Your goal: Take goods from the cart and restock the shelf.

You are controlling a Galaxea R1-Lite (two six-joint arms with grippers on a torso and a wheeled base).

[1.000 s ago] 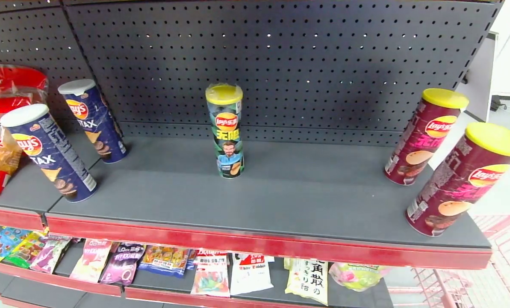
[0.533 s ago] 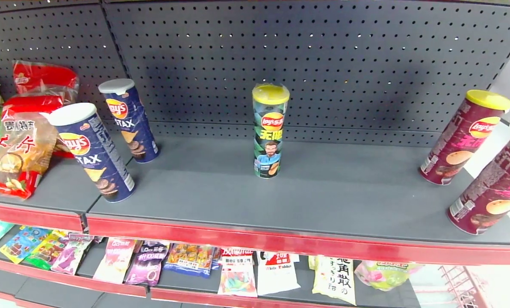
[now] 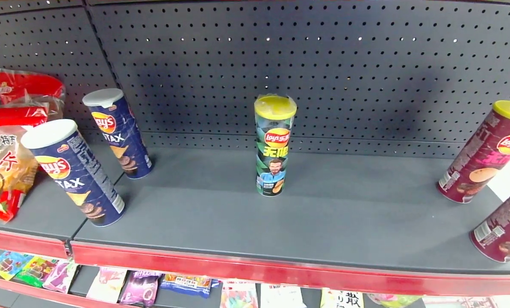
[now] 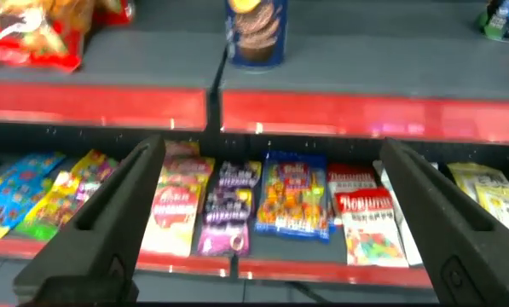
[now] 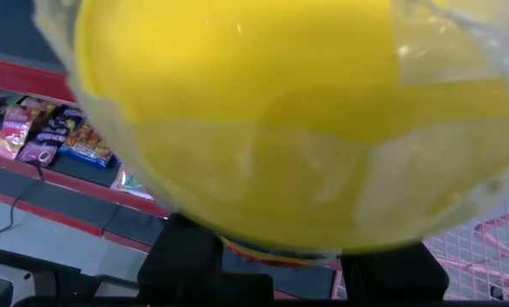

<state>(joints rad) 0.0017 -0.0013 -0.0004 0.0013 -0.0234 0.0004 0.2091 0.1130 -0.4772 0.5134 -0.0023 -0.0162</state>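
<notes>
Carrying step. My right hand (image 5: 284, 260) clamps a yellow-lidded chip can (image 5: 263, 111), not yet on the shelf (image 3: 280, 222). My left hand (image 4: 271, 222) is wide and empty. Next, I judge: raise the can and stand it upright near the green can (image 3: 274, 145).

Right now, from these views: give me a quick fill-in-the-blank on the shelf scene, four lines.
1. On the shelf stand ___ blue cans.
2. The left pincer is ___, facing the candy bags.
3. The right pincer grips a can whose lid is ___.
4. The snack bags lie at the shelf's ___ end.
Missing words: two; open; yellow; left.
</notes>
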